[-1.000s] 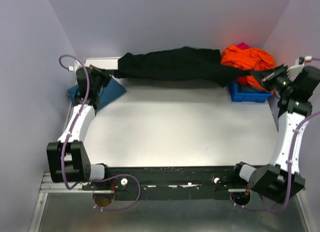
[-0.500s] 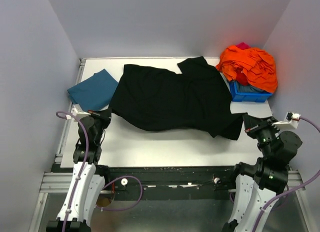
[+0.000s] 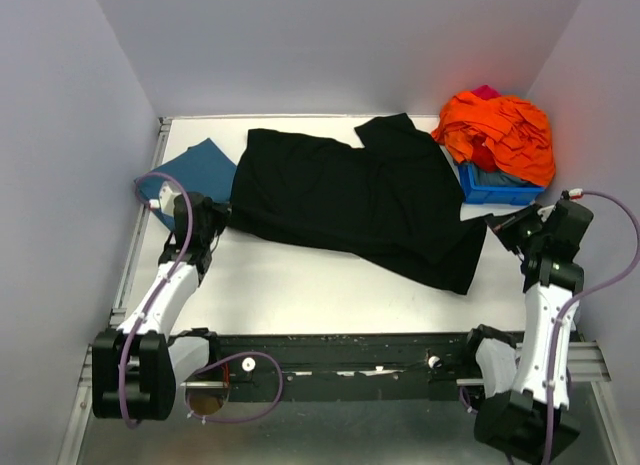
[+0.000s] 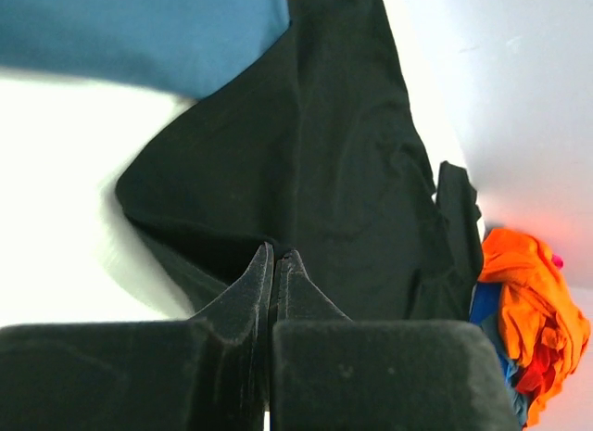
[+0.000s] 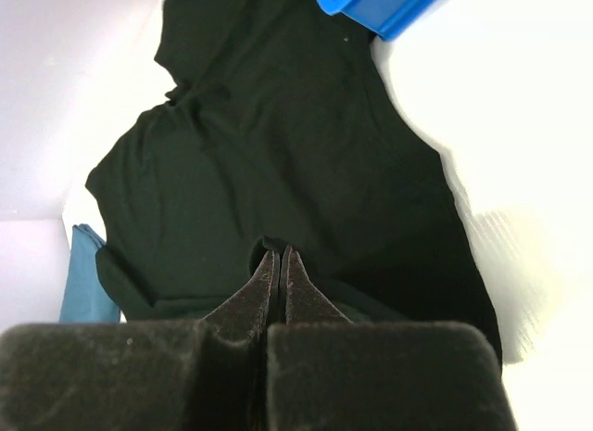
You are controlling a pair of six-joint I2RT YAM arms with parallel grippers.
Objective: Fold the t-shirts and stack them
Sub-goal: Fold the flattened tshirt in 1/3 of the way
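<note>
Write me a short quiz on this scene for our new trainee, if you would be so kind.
1. True or false: the black t-shirt lies inside the blue bin.
2. Which colour is most of the clothing heaped on that bin? A green, B orange, C white.
3. What are the left end effector and the right end effector both shut on?

Key: 1 false, it is spread on the table; 2 B; 3 the black t-shirt.
</note>
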